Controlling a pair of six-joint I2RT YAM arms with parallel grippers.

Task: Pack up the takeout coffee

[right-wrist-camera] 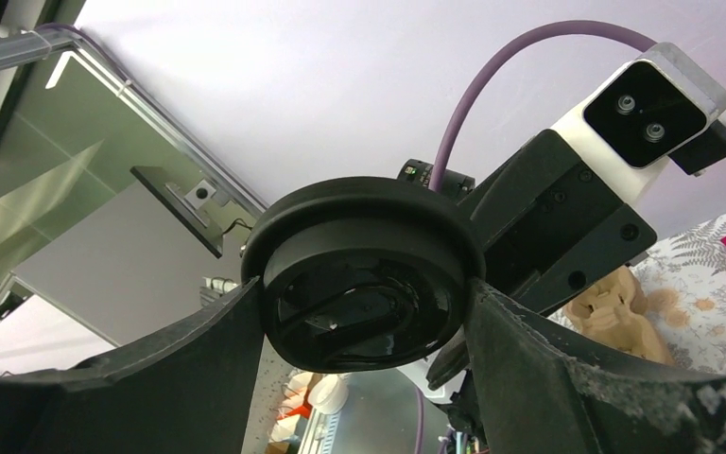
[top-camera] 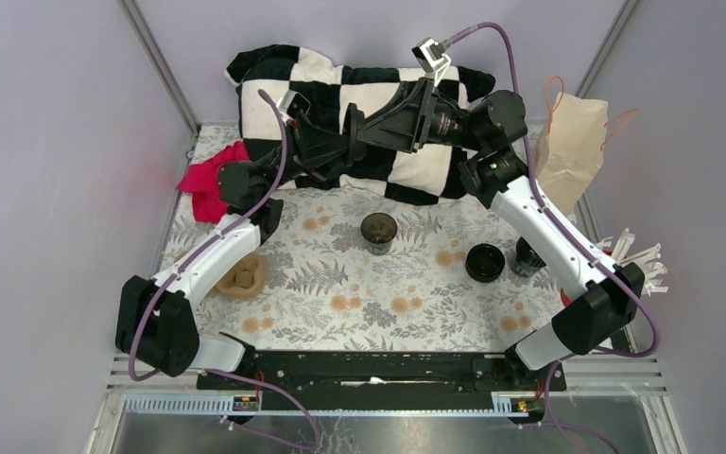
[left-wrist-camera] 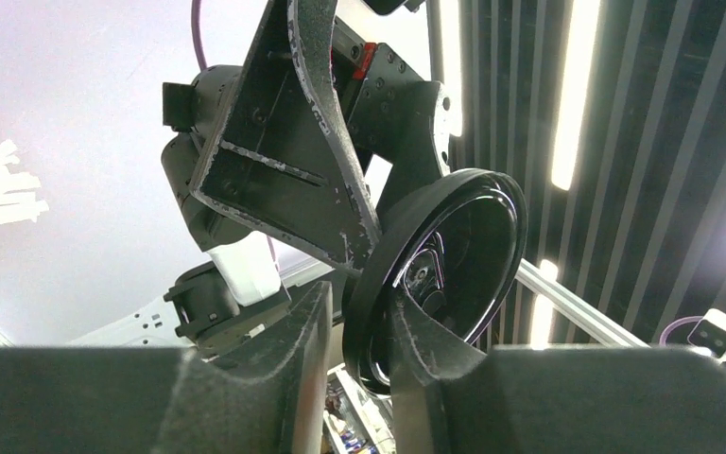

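Left end effector (left-wrist-camera: pixel 359 312) loose on glossy black lid (left-wrist-camera: pixel 468 236), right end effector (right-wrist-camera: pixel 364 298) clasping it

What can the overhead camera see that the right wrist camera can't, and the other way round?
Only overhead: the open cup standing on the table, the brown paper bag at the far right, and the checkered cloth at the back.
Only the right wrist: a close look at the black lid, up in the air with the right pincer closed on its rim.
Both: the pale pulp carrier and a bit of the red cloth.
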